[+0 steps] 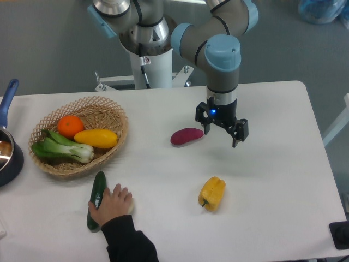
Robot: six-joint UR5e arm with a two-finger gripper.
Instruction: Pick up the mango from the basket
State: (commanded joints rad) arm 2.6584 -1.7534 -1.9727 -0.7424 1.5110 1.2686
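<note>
A person's hand point(116, 201) in a dark sleeve rests on the white table point(272, 185), touching a green cucumber point(96, 200). A yellow bell pepper point(212, 193) lies alone on the table. Farther back on the left is the wicker basket point(112, 112). It holds 3 things: the yellow mango point(96, 138), a round orange point(70, 126) just behind it, and a green bok choy point(61, 149) next to the mango. A dark pot point(7, 153) with a blue handle sits beside the basket at the table's edge. A purple sweet potato point(186, 136) lies near the middle. The gripper point(221, 136) hangs just beside it, fingers spread wide, holding nothing, well apart from the basket.
</note>
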